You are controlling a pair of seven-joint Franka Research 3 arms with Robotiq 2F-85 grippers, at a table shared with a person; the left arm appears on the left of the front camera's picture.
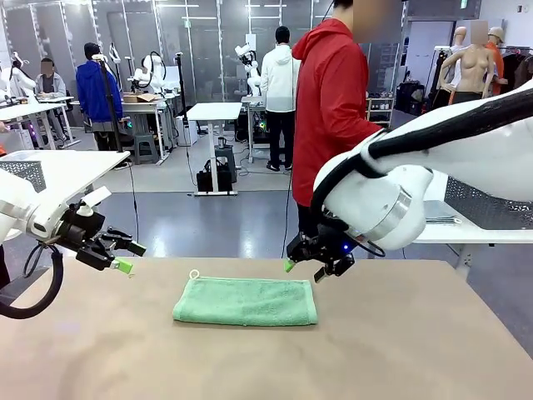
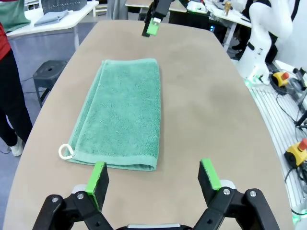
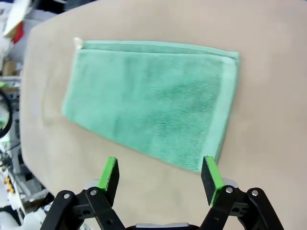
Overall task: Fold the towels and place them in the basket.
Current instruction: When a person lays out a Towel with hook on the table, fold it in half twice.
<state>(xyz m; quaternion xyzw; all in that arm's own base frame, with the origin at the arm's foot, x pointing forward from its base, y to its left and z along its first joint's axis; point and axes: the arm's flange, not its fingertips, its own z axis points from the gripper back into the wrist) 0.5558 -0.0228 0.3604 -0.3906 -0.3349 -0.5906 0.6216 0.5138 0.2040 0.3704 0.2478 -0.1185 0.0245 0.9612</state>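
Note:
A mint green towel point(image 1: 246, 301) lies folded flat on the tan table, a small white loop at its far left corner. In the left wrist view the towel point(image 2: 122, 112) stretches away from my left gripper point(image 2: 153, 177), whose green pads stand wide apart just short of its near end. My left gripper point(image 1: 127, 257) hovers open off the towel's left side. My right gripper point(image 1: 301, 268) hangs open above the towel's far right corner. From the right wrist, the towel point(image 3: 153, 98) lies beyond my open right gripper point(image 3: 160, 175). The basket is out of view.
A person in a red jacket point(image 1: 333, 108) stands at the table's far side behind my right arm. The tan table point(image 1: 400, 350) has free room all around the towel. A side table point(image 1: 58, 167) stands at the left, with other people and workbenches farther back.

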